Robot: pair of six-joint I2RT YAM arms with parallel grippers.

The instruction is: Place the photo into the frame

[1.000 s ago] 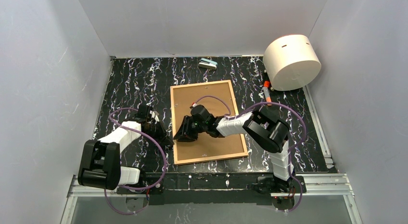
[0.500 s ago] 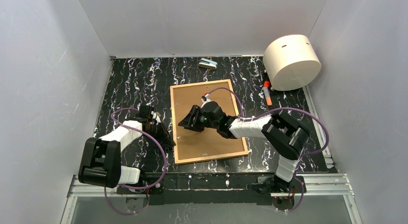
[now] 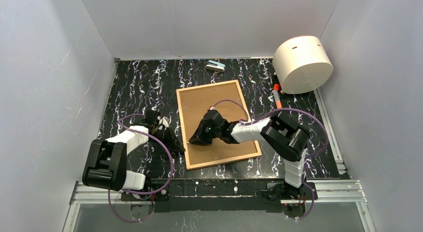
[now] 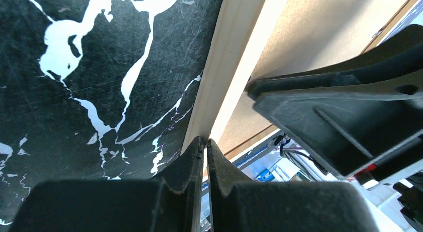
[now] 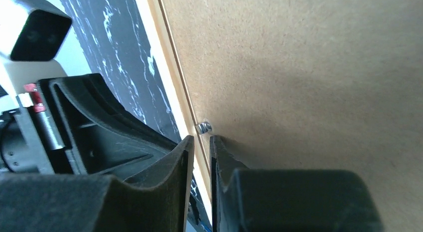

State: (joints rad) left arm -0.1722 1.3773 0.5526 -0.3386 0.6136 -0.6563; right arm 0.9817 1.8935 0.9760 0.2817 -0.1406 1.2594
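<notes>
Open tabletop (image 3: 134, 87) left of and beyond the frame (image 3: 206, 86); white drum (image 3: 303, 63) and marker (image 3: 276, 94) near its far-right corner.

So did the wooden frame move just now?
Yes. Judged against the orange pen, the frame turned: its near end swung right, and its far-left corner stayed put.

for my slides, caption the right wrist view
Right fingers, part open, over the backing board beside the frame's metal clip.
</notes>
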